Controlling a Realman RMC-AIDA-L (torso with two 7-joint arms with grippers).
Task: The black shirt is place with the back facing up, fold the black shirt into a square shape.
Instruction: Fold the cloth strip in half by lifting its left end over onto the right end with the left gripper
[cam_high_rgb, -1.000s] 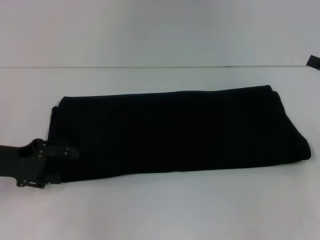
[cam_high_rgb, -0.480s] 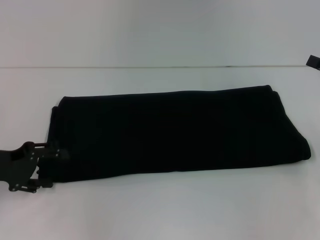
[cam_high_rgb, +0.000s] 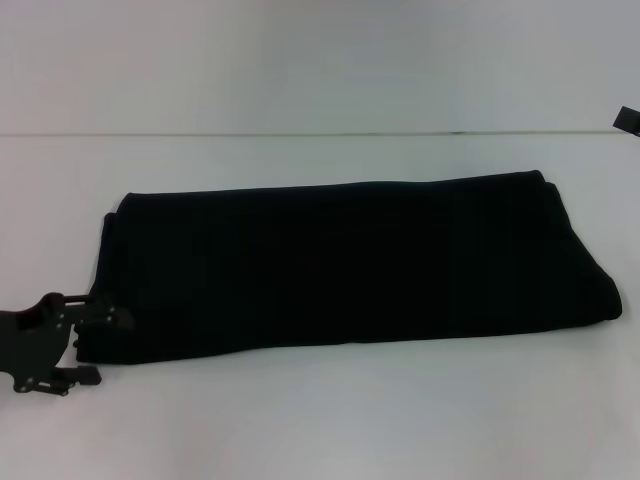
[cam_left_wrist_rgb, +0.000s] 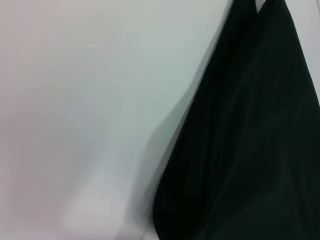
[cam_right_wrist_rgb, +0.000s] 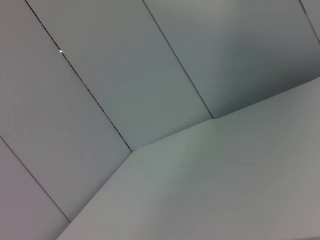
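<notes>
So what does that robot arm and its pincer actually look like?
The left pincer is hard, matte black and angular, built from flat bracket-like plates dotted with small pale screw heads, ending in two short blocky fingers. No cables or markings show. Only the tip of the right pincer is in view.

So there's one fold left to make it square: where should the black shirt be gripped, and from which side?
Probably at its left short end, near the front corner. The black shirt lies as a long flat band across the table, and layered edges show at that end. The left gripper is right beside that corner, so coming in low from the left would likely let its jaws pinch all the layers and carry them rightward.
</notes>
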